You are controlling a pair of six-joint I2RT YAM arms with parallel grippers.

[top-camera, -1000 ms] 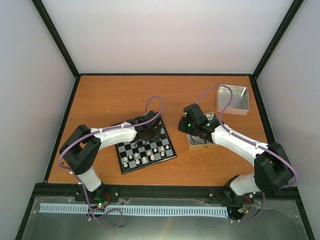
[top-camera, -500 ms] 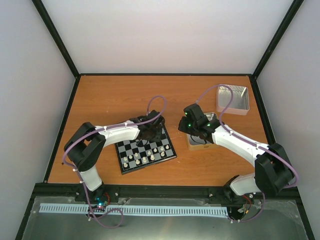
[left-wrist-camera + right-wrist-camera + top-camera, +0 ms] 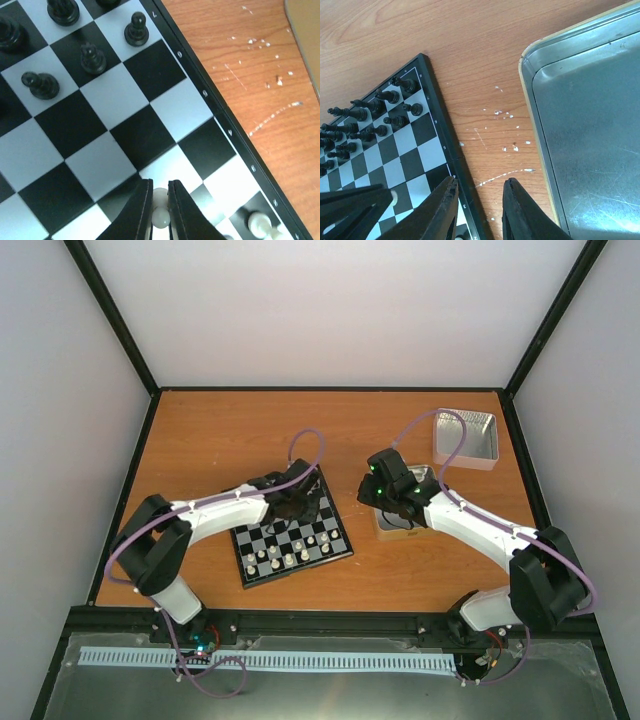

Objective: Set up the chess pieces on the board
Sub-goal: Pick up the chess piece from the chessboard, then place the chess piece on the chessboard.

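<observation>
Nearly closed, left jaws pinch a cream chessman (image 3: pixel 160 218).

- The wooden tabletop (image 3: pixel 230 430) is showing small white scuff marks (image 3: pixel 506 146).
- A silver tin (image 3: pixel 466 438) is sitting open side up at the far right corner.
- A second silver tin (image 3: pixel 590 125) is lying nearer the front.
- Black chessmen (image 3: pixel 90 57) are standing upright.

The board (image 3: pixel 262 574) lies on the table (image 3: pixel 220 430), left of a tin (image 3: pixel 590 125). The chess pieces (image 3: pixel 289 559) stand in its near rows, the other chessmen (image 3: pixel 92 57) in its far rows. My left gripper (image 3: pixel 159 192) is over the board, a chess piece (image 3: pixel 160 217) between its fingers. My right gripper (image 3: pixel 479 187) hangs between board and tin. A second tin (image 3: pixel 466 438) sits behind, far right.
</observation>
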